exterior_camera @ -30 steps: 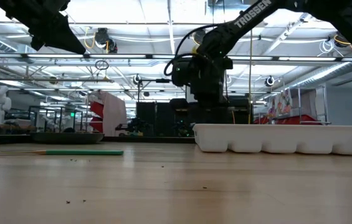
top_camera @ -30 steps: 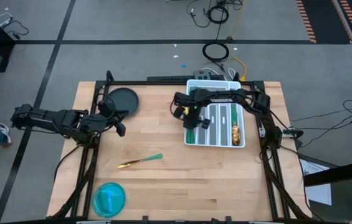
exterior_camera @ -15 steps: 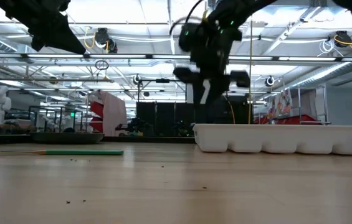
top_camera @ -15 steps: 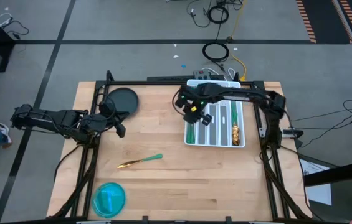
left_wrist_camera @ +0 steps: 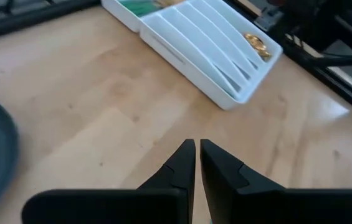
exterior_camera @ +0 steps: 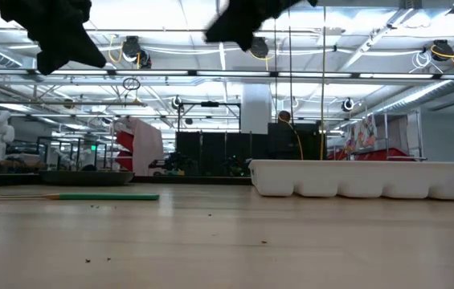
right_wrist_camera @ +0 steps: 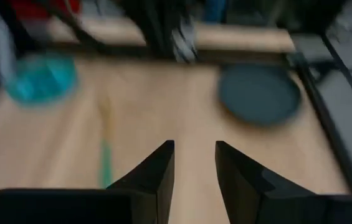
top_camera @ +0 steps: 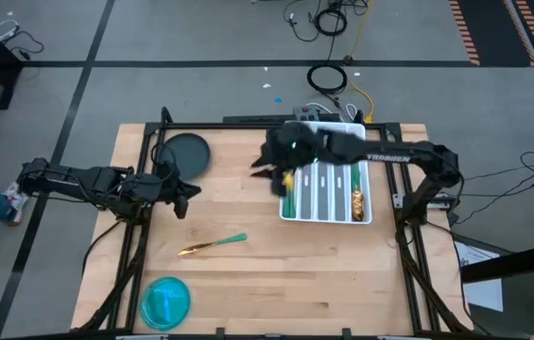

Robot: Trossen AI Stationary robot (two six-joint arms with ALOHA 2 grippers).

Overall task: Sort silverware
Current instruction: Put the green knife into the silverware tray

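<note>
One piece of silverware (top_camera: 213, 245) lies flat on the wooden table, gold head toward the left edge and teal handle toward the right; it also shows in the low view (exterior_camera: 102, 196) and the right wrist view (right_wrist_camera: 105, 163). More silverware lies in the white tray (top_camera: 326, 220): teal handles (top_camera: 290, 200) in its left compartment and gold heads (top_camera: 356, 200) in a right one. My right gripper (top_camera: 265, 170) hangs open and empty in the air, just left of the tray (right_wrist_camera: 194, 155). My left gripper (top_camera: 183, 196) is shut and empty, raised near the left edge (left_wrist_camera: 195, 163).
A dark round plate (top_camera: 186, 153) sits at the far left of the table. A blue bowl (top_camera: 165, 300) stands at the near left edge. The white tray (exterior_camera: 363, 178) stands on the right half. Bare wood lies between the tray and the loose piece.
My right gripper has risen out of the tray's left compartment. It has swung toward the table's left, clear of the tray, and has turned to face the loose piece and the plate.
</note>
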